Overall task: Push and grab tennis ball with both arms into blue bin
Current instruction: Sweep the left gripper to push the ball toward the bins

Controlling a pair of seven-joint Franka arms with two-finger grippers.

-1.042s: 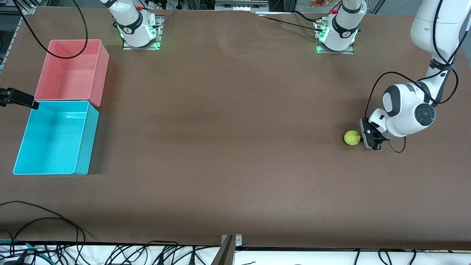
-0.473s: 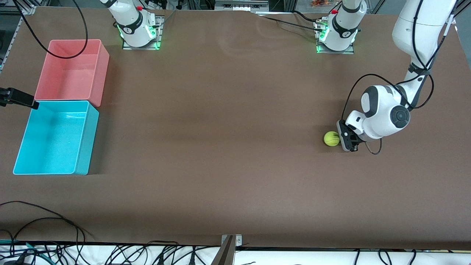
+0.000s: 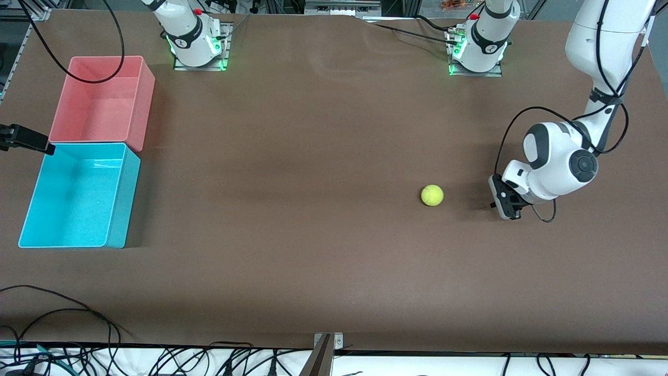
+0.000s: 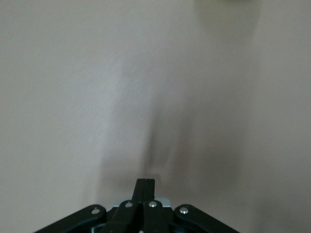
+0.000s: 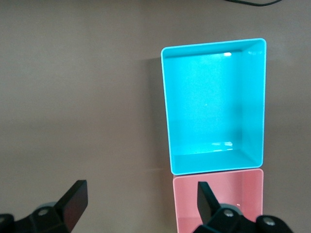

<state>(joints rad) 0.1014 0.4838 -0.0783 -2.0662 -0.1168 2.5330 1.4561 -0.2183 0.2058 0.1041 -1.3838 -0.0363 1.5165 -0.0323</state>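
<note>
Risked stalling short of light-blue plastic bin (image 3: 78,196): fuzzy yellow-green tennis ball (image 3: 432,195) loose, apart from left gripper (image 3: 505,202), pinched together; right gripper (image 5: 141,201) spread wide above bins.

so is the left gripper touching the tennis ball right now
No, in the front view the tennis ball sits apart from the shut left gripper, with bare table between them.
</note>
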